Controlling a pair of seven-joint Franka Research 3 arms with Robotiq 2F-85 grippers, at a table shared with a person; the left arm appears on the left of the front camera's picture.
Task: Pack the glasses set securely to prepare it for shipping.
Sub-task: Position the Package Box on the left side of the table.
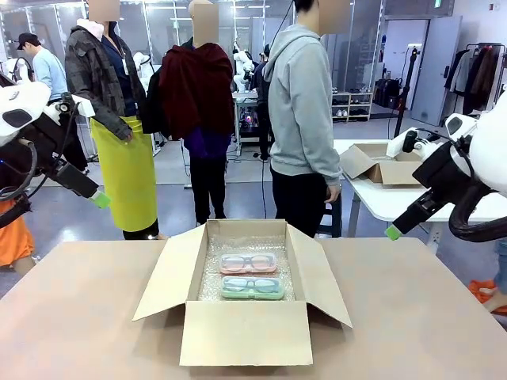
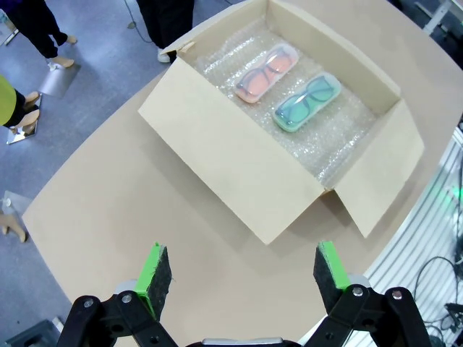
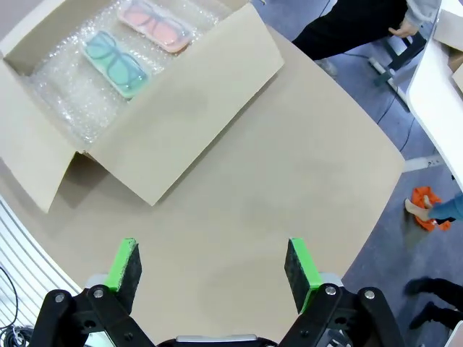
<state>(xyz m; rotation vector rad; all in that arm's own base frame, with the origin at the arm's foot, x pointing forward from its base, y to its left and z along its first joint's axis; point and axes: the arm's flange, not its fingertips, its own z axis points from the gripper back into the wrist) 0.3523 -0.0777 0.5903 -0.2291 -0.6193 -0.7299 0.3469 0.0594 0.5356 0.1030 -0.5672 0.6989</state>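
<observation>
Glasses set [image 1: 249, 264] lies in an open cardboard box [image 1: 245, 332] at the middle of the counter [image 1: 79, 317], its two cases flat and side by side on a bed of bubble wrap [image 1: 211, 279]. The pink case [image 2: 266, 73] sits on the person's side and the mint green case [image 2: 307, 101] just beside it on the robot's side, both lengthwise across the box.

The left arm's fingers [image 2: 154, 271] are spread wide and hold nothing. They hang high off the counter's left side, well apart from the box. The right arm's fingers [image 3: 298, 266] are likewise spread and empty, raised off the right side and just as far from the cases.

All the box flaps are folded outward: the side flaps slope down and away to left and right, and the near flap hangs down toward the robot. Nothing covers the cases from above.

A person [image 1: 301, 103] in a grey hoodie stands at the far edge of the counter, just behind the box. Farther back on the right, another open cardboard box [image 1: 379, 163] rests on a white table [image 1: 372, 198].
</observation>
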